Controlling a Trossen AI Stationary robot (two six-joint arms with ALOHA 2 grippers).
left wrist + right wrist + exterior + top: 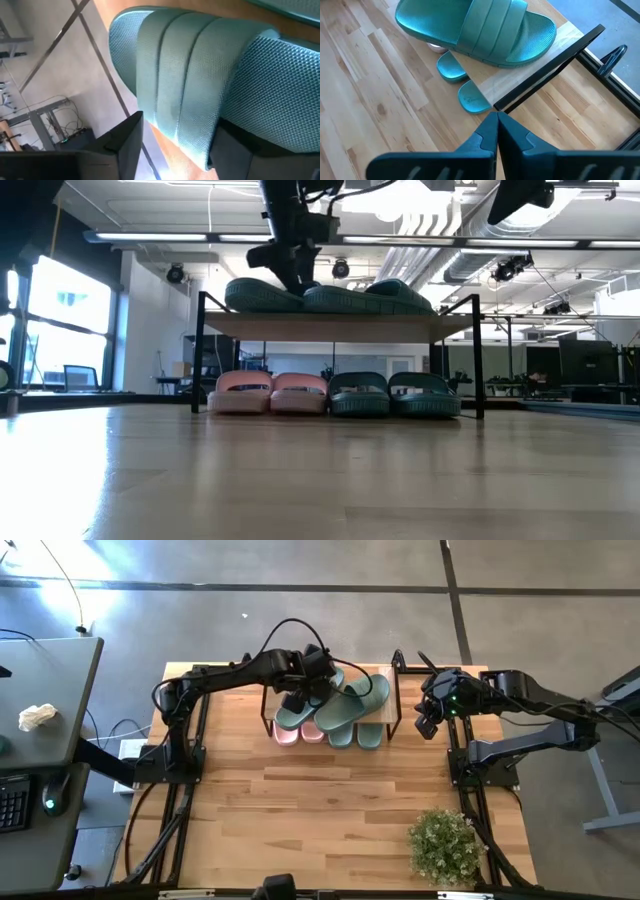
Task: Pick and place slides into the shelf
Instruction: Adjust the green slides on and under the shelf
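The shelf (388,712) stands at the table's far middle. On its lower tier sit a pink pair (270,393) and a green pair (393,394), heels toward the near edge. Two more green slides lie slanted on its top plank (340,326). My left gripper (300,692) is open and reaches from the left, down over the left top slide (200,75). Its fingers stand on either side of that slide's strap. My right gripper (428,725) is shut and hovers just right of the shelf. Its wrist view shows the right top slide (480,30). My left gripper comes at the left top slide from above, its fingers straddling the ribbed strap (180,85). Wood shows in a gap between one finger (125,145) and the slide. Whether the other finger (235,150) touches it, I cannot tell. The slide lies flat on the shelf's top plank.
A potted plant (443,845) stands at the table's near right corner. The wide wooden tabletop (300,810) stretches in front of the shelf. A grey desk (50,690) with a crumpled paper and a keyboard sits left of the table.
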